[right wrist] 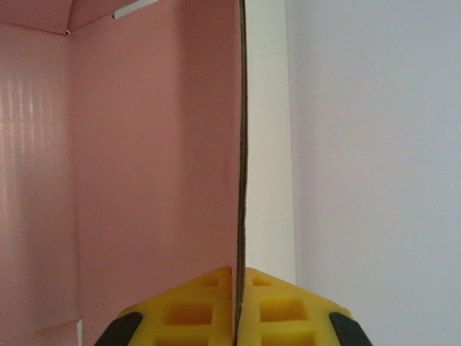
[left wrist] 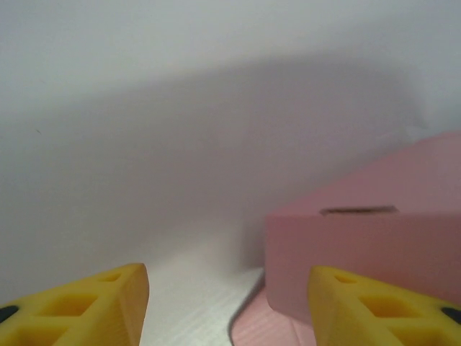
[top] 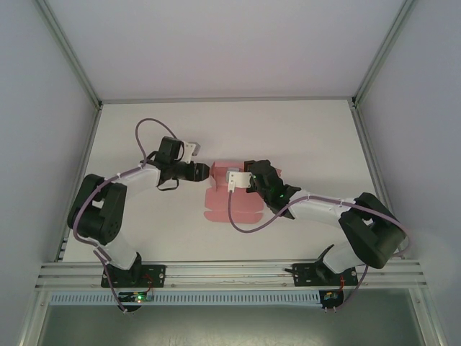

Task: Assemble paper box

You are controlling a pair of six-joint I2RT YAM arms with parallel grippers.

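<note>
Top external shows the paper box point(top: 225, 207), partly folded, at the middle of the table point(top: 310, 137), its long axis running left to right. The right gripper point(right wrist: 236, 306) pinches one upright wall edge-on. The left gripper point(left wrist: 227, 292) holds its fingers apart just beside another wall.

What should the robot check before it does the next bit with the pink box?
1. Right claw pinching the paper box: ok, a card wall is clamped in it.
2. That wall standing upright: ok.
3. Left claw open: ok, nothing gripped.
4. Left claw lined up with the box's raised side: not ok, the side sits off-centre ahead of it.
5. Slot in that side uncovered: ok.
</note>
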